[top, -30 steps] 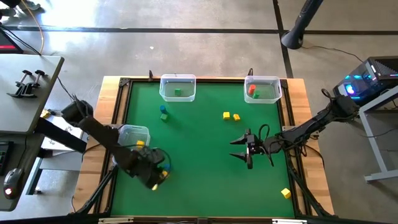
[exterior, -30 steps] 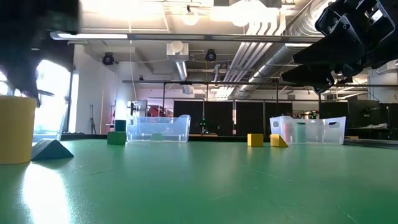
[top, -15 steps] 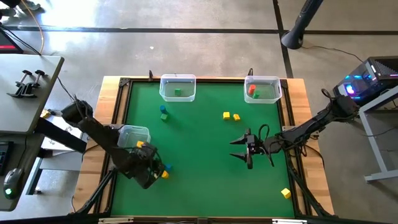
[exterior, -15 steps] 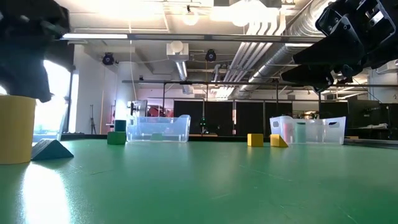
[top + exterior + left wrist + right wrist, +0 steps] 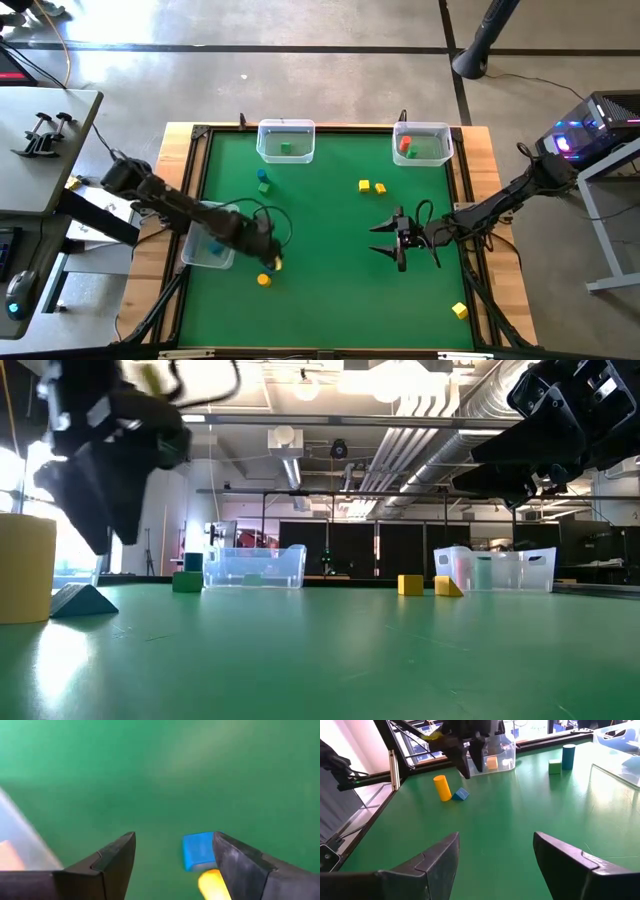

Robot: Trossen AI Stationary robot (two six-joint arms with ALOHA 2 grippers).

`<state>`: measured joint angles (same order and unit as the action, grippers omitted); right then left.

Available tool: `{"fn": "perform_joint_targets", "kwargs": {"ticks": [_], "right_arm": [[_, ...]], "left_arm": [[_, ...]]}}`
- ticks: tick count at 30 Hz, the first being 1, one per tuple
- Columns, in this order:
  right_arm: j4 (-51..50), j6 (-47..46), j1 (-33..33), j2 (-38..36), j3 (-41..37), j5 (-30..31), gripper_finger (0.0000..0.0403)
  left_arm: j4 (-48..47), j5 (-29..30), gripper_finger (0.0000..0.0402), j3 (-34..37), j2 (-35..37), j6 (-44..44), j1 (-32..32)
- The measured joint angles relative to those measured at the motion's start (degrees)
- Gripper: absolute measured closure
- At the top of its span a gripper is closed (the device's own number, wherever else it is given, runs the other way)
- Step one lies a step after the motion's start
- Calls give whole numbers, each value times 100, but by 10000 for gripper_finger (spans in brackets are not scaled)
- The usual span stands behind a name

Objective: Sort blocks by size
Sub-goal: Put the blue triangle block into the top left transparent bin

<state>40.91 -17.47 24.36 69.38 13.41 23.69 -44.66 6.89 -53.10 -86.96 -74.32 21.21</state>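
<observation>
My left gripper (image 5: pixel 268 250) is open and hangs above a small blue block (image 5: pixel 198 850) and a yellow cylinder (image 5: pixel 264 280) that stand on the green mat near the table's left; it touches neither. In the right wrist view it (image 5: pixel 470 765) shows raised over them. My right gripper (image 5: pixel 400 242) is open and empty over the mat's right half. Two yellow blocks (image 5: pixel 372 186) lie mid-table, and another yellow block (image 5: pixel 459 311) lies near the right front corner. A blue cylinder (image 5: pixel 263 175) and a green cube (image 5: pixel 264 187) stand far left.
A clear bin (image 5: pixel 205 252) with an orange block (image 5: pixel 492 762) stands at the left edge under my left arm. Two more clear bins stand at the far edge, the left one (image 5: pixel 285 128) holding a green block, the right one (image 5: pixel 440 142) holding red and green blocks.
My left gripper has moved from the table's near left corner toward the far edge and the right, and now hangs over the blue block and yellow cylinder. The blocks have stayed where they were.
</observation>
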Motion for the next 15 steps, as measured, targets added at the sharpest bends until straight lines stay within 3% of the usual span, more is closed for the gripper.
{"fn": "perform_joint_targets", "kwargs": {"ticks": [7,15], "right_arm": [[0,0,0,0,0,-1,153],[-45,0,0,-2,0,-3,153]], "left_arm": [[414,-1037,149,0,-191,735,-562],[934,-2111,149,2,-906,964,-699]]}}
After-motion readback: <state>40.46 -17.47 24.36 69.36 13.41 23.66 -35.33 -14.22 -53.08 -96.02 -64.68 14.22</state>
